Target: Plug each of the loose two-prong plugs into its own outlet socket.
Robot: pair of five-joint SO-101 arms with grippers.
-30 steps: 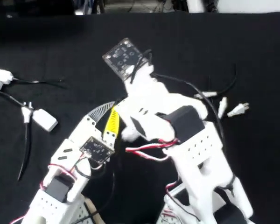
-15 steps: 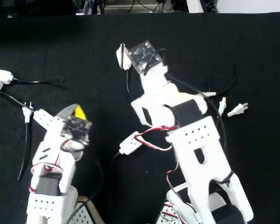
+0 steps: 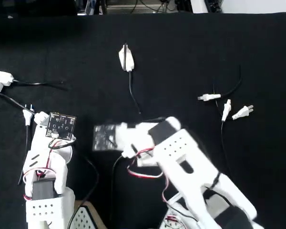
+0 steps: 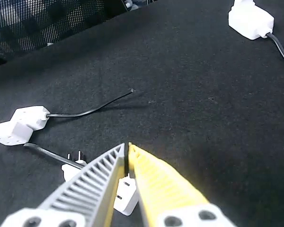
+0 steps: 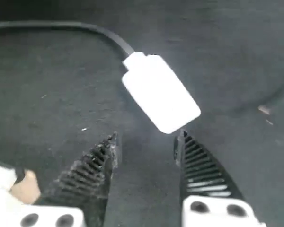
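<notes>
- Fingers (image 4: 151, 176) of the left gripper (image 4: 128, 147): pressed together, over a white socket (image 4: 124, 199) on the black table (image 4: 194, 94).
- On the right gripper (image 5: 147, 138), fingers spread; a socket block (image 5: 161, 92) lies just beyond the tips, apart from them, long axis aslant, cord (image 5: 61, 26) leaving its far end.
- The left plug (image 3: 27, 114): lengthwise, prongs toward the far edge.
- On the table's right side: first plug (image 3: 209, 97) crosswise, prongs leftward; second plug (image 3: 226, 109) lengthwise; third plug (image 3: 243, 112) aslant, prongs rightward.
- The far socket (image 3: 126, 58): lengthwise, cable (image 3: 132, 93) trailing nearward.

Open worktop (image 3: 181, 47) surrounds the far socket (image 3: 126, 58); three loose plugs (image 3: 226, 109) crowd the patch near the right arm (image 3: 190, 167).
</notes>
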